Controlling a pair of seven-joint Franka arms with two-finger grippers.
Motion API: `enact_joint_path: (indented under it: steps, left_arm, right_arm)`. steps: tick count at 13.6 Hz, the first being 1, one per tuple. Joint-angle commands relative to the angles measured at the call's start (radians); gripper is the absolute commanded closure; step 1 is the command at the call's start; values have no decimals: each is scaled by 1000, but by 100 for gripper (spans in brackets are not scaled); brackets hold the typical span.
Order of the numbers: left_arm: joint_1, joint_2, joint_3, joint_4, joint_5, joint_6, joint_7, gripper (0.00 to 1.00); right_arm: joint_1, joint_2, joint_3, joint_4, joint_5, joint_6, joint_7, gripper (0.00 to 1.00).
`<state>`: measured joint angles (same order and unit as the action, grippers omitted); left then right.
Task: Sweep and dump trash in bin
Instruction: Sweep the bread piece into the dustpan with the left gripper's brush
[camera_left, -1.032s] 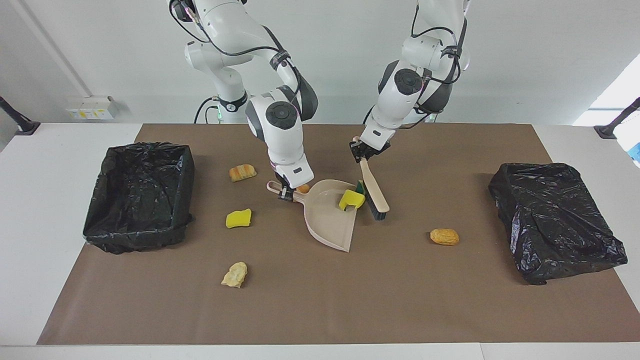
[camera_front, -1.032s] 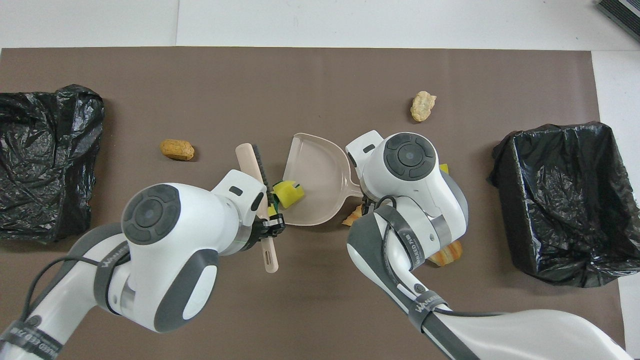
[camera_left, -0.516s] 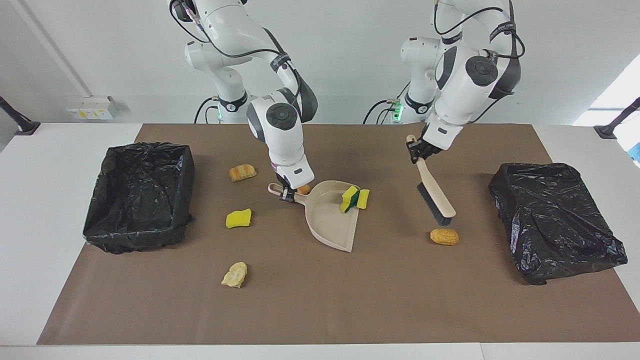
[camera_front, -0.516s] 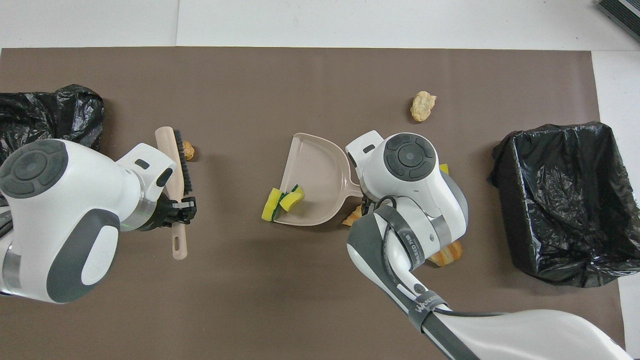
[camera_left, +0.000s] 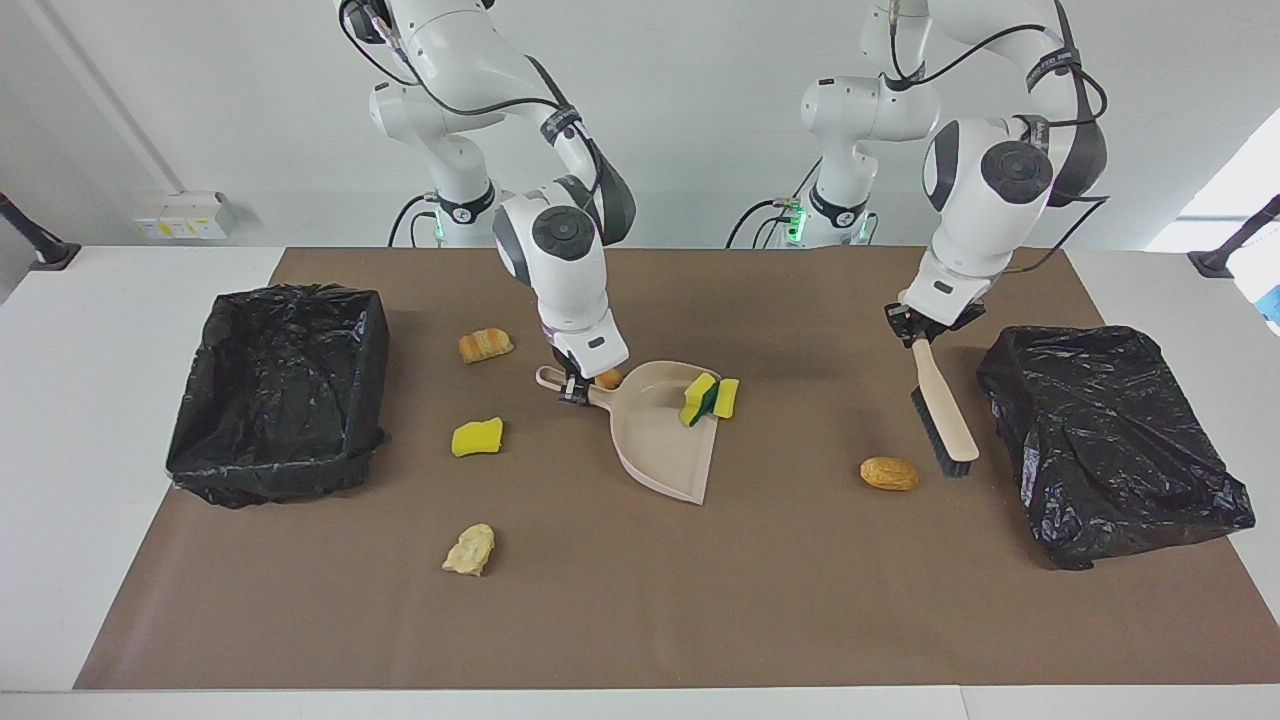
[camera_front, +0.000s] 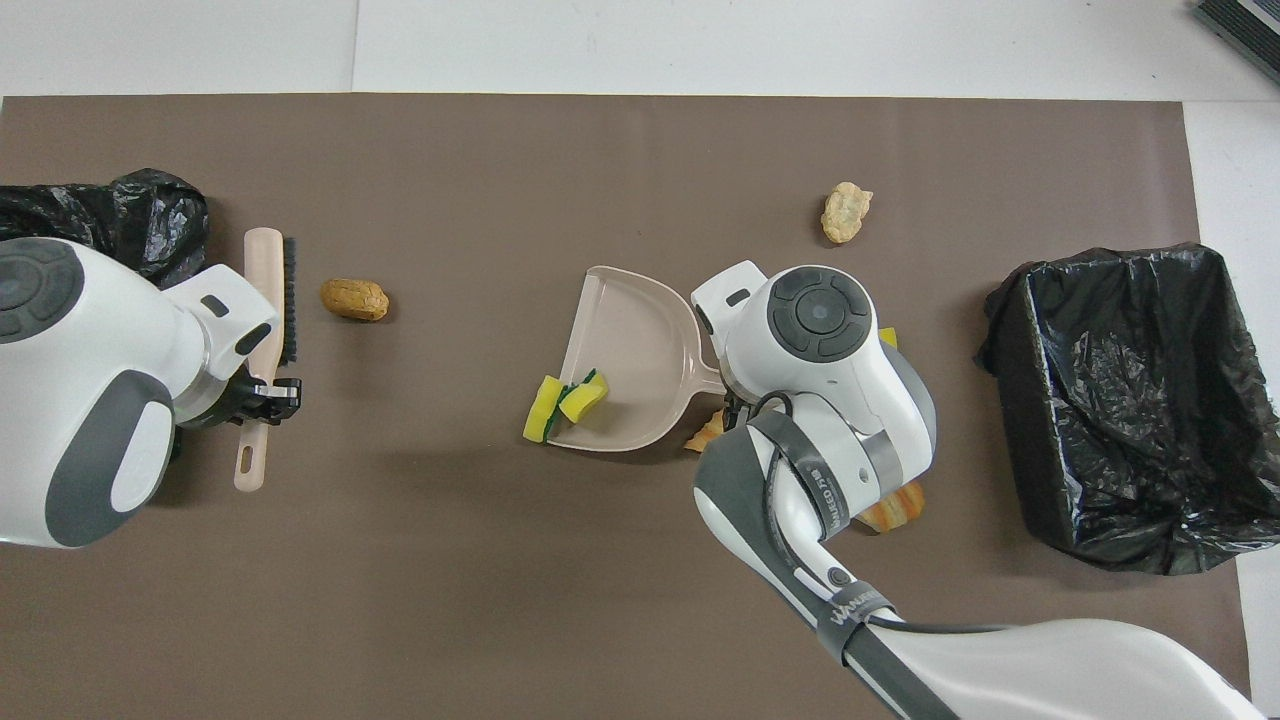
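My right gripper (camera_left: 574, 388) is shut on the handle of the beige dustpan (camera_left: 660, 432) (camera_front: 630, 350), which lies on the mat. Two green-backed yellow sponge pieces (camera_left: 711, 397) (camera_front: 560, 400) rest at the pan's open lip. My left gripper (camera_left: 922, 328) (camera_front: 262, 393) is shut on the beige brush (camera_left: 944, 412) (camera_front: 268, 310), bristles turned toward a bread roll (camera_left: 888, 473) (camera_front: 354, 299) beside it. Other trash lies loose: a croissant piece (camera_left: 485, 345), a yellow sponge (camera_left: 477, 437), a pale bread piece (camera_left: 469, 549) (camera_front: 845, 212) and a small orange scrap (camera_left: 607, 378) by the pan's handle.
The open bin (camera_left: 280, 390) (camera_front: 1130, 400), lined with black plastic, stands at the right arm's end of the brown mat. A closed black bag lump (camera_left: 1110, 440) (camera_front: 100, 220) sits at the left arm's end, close beside the brush.
My left arm has carried the brush away from the dustpan toward its own end, past the bread roll. The two sponge pieces stayed at the pan's lip. The right arm has not moved.
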<state>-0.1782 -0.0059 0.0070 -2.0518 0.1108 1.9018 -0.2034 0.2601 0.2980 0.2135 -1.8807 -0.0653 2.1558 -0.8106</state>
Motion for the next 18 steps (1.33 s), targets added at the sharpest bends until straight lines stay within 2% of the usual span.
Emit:
enact_joint_path:
  steps: [1, 5, 9, 11, 14, 18]
  left_arm:
    - [23, 76, -10, 56, 21, -3, 12, 100]
    - [40, 141, -10, 81, -17, 31, 10, 100]
    - [17, 133, -16, 41, -69, 57, -1, 100]
    - [-36, 123, -18, 26, -103, 50, -16, 100]
    - [-119, 75, -18, -56, -173, 69, -102, 100]
    - [-254, 52, -19, -67, -275, 60, -232, 100]
  right_arm:
    - [-1, 0, 7, -15, 15, 19, -19, 100]
    - [-1, 0, 7, -15, 15, 18, -18, 100]
    - [-1, 0, 7, -15, 16, 18, -18, 100]
    - [1, 0, 9, -15, 16, 18, -16, 100]
    - [10, -3, 9, -17, 16, 6, -21, 100]
    - [22, -8, 9, -21, 16, 7, -18, 100]
